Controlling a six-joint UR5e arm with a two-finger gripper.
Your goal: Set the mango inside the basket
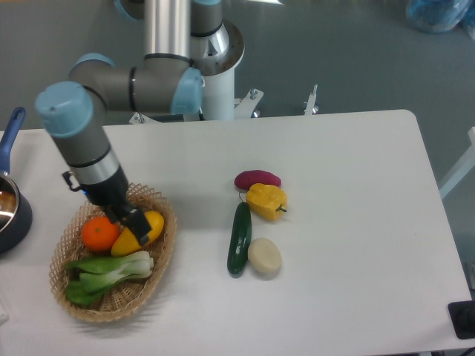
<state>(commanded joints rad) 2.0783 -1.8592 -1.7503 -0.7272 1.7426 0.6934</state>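
Mango in basket, claw above it

Basket (159, 256) at counter's (349, 222) front-left holds one mango (141, 231), one orange (99, 233), one bok choy (107, 271). Claw (133, 226), jaw state unclear, is above the mango, which touches the orange. Mid-counter cluster: one purple sweet potato (257, 179), one yellow pepper (267, 201), one cucumber (239, 239), one potato (264, 255). One blue pot (10, 208) at left edge. Right half white, grey floor behind.

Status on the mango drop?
Gripper above yellow-orange oval mango, jaw state unclear. Mango inside tan wicker basket, beside round orange. Nothing blocking.
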